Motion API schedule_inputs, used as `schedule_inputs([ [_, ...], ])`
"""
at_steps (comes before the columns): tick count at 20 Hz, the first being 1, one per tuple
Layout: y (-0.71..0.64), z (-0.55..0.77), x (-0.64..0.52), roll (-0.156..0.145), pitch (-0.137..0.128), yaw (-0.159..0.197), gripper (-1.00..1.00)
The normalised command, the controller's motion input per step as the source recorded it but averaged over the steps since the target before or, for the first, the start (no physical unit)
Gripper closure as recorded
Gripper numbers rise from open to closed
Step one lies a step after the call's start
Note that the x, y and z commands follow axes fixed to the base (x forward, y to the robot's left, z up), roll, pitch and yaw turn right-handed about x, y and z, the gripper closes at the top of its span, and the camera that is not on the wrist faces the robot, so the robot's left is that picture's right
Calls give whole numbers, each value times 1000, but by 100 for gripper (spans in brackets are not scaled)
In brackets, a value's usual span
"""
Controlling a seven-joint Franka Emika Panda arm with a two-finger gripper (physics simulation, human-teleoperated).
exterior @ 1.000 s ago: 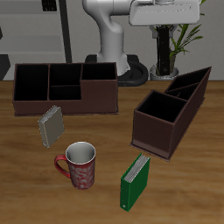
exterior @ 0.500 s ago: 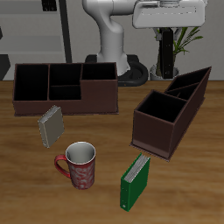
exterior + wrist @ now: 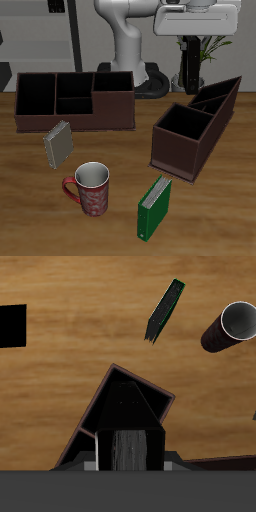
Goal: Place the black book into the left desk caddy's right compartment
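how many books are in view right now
3: the grey book stands before the long caddy, the green book stands near the table's front edge, and the black book is held in the gripper.

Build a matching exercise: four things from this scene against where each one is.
1. black book
2. green book
3. grey book
4. mug

A. nearest the table's front edge
B. held in the end effector, off the table
C. before the long low caddy
D. between the two books on the table

Pairs: 1-B, 2-A, 3-C, 4-D
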Motion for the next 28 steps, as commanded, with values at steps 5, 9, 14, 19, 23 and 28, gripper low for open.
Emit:
schedule_inputs([
  [5,86,-29,129,-23,16,29,100],
  [9,-8,-108,100,-18,13,13,100],
  [14,-38,-88,114,-13,8,4,100],
  [19,6,-132,106,-7,10,6,100],
  [23,51,-160,85,7,17,10,100],
  [28,67,-153,55,13,18,9,100],
])
